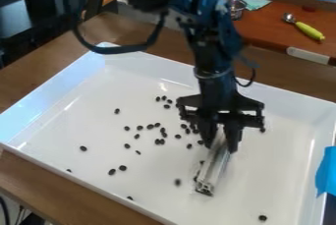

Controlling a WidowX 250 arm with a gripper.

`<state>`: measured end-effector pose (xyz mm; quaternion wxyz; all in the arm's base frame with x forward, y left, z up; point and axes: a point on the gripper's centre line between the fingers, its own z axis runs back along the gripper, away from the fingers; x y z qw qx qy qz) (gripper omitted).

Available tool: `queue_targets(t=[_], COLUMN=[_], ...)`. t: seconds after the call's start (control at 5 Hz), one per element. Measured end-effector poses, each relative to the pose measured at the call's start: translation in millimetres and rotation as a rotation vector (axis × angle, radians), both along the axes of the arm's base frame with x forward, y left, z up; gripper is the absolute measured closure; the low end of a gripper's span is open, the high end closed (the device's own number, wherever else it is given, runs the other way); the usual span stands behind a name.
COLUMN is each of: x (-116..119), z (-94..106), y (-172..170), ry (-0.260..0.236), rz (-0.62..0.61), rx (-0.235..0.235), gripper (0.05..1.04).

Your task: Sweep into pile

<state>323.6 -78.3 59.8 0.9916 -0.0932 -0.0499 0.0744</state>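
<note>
The black gripper [222,138] points down over the right-centre part of a white tray [66,126], shut on the upper end of a narrow clear and silver sweeping tool [214,170]. The tool lies slanted, its far end low toward the tray's front, at or very near the tray floor. Dark beans [150,126] are scattered mostly left of the gripper. A few sit right along the tool's left side, and a lone bean [263,217] is near the front right. Part of the tray behind the gripper is hidden.
High tray walls surround the work area. Blue tape [326,172] is on the right rim. Behind the tray, a spoon with a green handle [308,30], a metal bowl [236,7] and a greenish cloth [252,1] lie on a brown surface.
</note>
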Motion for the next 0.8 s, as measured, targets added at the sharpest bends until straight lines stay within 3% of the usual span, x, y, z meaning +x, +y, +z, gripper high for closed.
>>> queue_targets(t=[0.2, 0.4, 0.6, 0.8], x=[1.0, -0.4, -9.8, -23.9], z=[-1.6, -1.3, -1.4, 1.0], y=[31.8, 66.0, 100.8, 136.9], ry=[-0.009, 0.019, 0.069, 0.165], rz=[0.03, 0.044, 0.066, 0.075], rx=[0.011, 0.031, 0.05, 0.093], gripper=[0.718, 0.718, 0.718, 0.718])
